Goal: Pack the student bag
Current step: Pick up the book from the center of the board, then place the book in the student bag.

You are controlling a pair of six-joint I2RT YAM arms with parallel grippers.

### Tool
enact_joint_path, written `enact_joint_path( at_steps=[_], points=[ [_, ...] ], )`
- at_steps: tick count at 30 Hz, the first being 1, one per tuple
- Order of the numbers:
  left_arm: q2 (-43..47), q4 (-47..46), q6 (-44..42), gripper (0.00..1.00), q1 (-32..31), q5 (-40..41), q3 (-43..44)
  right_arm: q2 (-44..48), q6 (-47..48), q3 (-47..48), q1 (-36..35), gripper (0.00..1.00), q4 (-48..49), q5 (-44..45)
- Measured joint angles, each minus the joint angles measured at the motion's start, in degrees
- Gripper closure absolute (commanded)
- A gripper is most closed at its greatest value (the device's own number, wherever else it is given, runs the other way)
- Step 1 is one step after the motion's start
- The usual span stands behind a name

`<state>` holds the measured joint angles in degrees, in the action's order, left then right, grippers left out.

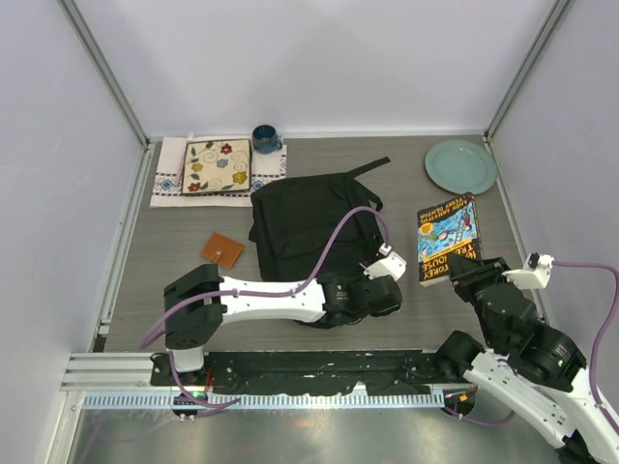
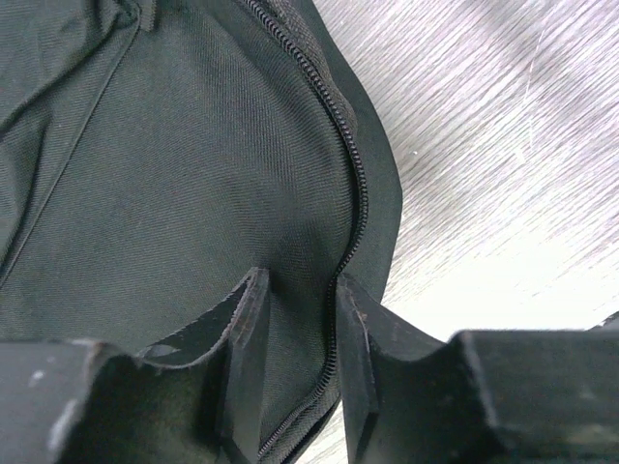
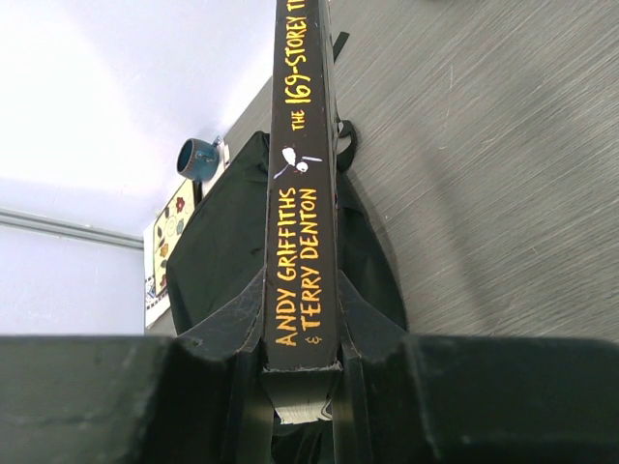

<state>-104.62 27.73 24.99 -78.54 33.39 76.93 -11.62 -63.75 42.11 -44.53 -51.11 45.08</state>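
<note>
I see the grey wood-grain table with the student bag lying flat at its middle, the biggest thing on it. The bag's long axis runs from the near edge towards the back wall, leaning slightly left at the far end. One strap trails off the far end towards the back right.

My left arm reaches in from the left across the near end of the bag, so the left gripper is at the bag's near right corner. In the left wrist view, its two fingers stand on either side of the zip, which curves along the bag's edge. There is a narrow gap between them, with black fabric and zip teeth in it. I cannot tell whether they are pinching the fabric or only straddling it.

To the right of the bag and clear of it is the paperback book, with its colourful cover up. My right gripper is clamped on the book's near end, a finger pressed to each face. The yellow-lettered spine runs straight away from the wrist camera. The book is off the table.

Behind the book, a pale green plate sits at the back right. At the back left, an embroidered cloth lies under a square floral tile. A brown square pad lies just left of the bag. A small dark blue cup stands by the cloth's far right corner.
</note>
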Motion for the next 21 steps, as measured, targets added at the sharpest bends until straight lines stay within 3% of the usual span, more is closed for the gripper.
enact_joint_path(
  at_steps=[5, 7, 21],
  points=[
    [2.7, 0.0, 0.0, 0.81, 0.0, 0.2, 0.0, 0.0, 0.0, -0.3, 0.0, 1.00, 0.0, -0.1],
    [4.0, 0.0, -0.1, 0.99, 0.0, 0.6, 0.0, 0.0, -0.1, -0.7, 0.0, 0.99, 0.0, -0.2],
    [7.5, 0.8, -0.2, 1.00, 1.3, 3.7, -0.3, 0.0, -0.5, -1.0, 0.0, 1.00, -0.8, -4.9]
  ],
)
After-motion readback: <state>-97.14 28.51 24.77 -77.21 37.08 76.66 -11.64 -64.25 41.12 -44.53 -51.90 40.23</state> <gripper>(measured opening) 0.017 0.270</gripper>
